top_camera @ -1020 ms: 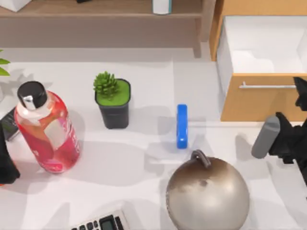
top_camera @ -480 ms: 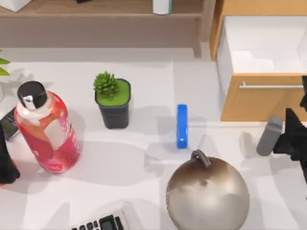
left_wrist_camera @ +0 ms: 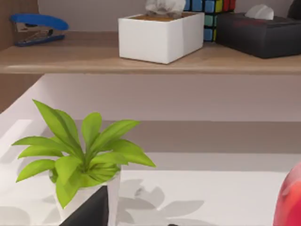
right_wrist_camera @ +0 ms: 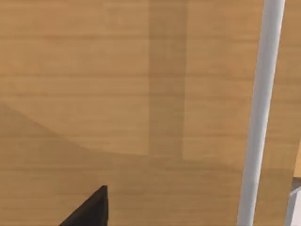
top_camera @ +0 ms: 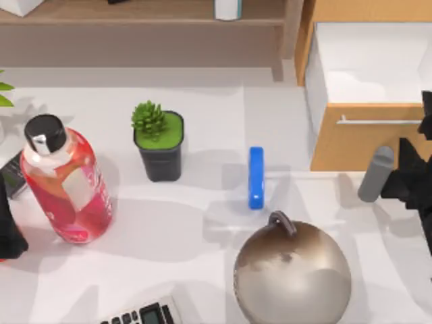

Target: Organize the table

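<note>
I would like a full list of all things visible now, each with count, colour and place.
table: one, white, under everything.
bottle: one, red with black cap, left.
potted succulent: one, green in black pot, left of centre.
blue bar: one, centre.
metal ball: one, silver, front.
calculator: one, front edge.
leafy plant: one, green, far left.
shelf: one, brown, back; holds stapler, tissue box.
drawer unit: one, orange wood, open, right.
grey cylinder: one, beside right gripper.
left arm: black, left edge.

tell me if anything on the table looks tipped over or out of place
Nothing is spilled or broken. The drawer stands pulled open, and the right gripper holds a grey cylinder tilted in front of it.
</note>
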You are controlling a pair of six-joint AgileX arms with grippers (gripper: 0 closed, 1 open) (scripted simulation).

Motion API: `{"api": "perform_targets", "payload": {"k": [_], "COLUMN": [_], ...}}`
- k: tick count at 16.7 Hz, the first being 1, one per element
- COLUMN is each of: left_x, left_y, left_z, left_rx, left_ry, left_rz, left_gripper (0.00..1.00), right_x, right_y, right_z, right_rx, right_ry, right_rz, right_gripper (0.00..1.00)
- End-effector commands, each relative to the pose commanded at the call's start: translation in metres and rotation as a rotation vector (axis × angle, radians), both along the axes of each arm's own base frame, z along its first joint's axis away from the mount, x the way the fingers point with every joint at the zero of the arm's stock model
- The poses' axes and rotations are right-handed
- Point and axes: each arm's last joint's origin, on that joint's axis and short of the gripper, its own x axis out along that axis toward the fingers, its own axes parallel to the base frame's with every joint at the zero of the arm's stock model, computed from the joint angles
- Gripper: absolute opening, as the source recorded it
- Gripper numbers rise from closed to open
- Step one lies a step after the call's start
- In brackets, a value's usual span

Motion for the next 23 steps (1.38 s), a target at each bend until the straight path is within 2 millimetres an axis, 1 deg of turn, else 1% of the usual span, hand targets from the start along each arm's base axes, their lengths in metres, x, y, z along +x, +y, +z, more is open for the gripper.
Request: {"api": "perform_targets", "payload": {"k": [4, 17, 18, 23], "left_x": [0.0000, 0.0000, 0.0000, 0.0000], "left_y": [0.0000, 0.0000, 0.0000, 0.0000], "left_z": [0.0000, 0.0000, 0.0000, 0.0000], "left_rx": [0.000, 0.000, 0.000, 0.000], "left_ry": [0.000, 0.000, 0.000, 0.000], "left_rz": [0.000, 0.000, 0.000, 0.000], "left_gripper": [1.00, 1.00, 1.00, 1.00], "right_x": [0.0018, 0.0018, 0.0018, 0.0018], "right_y": [-0.0001, -0.0001, -0.0001, -0.0001], "right_z": [0.0001, 0.0001, 0.0001, 0.0001], "right_rx": [0.000, 0.000, 0.000, 0.000], "right_ry": [0.000, 0.000, 0.000, 0.000], "right_rz": [0.000, 0.000, 0.000, 0.000], "right_gripper": [1.00, 0.02, 0.00, 0.00]}}
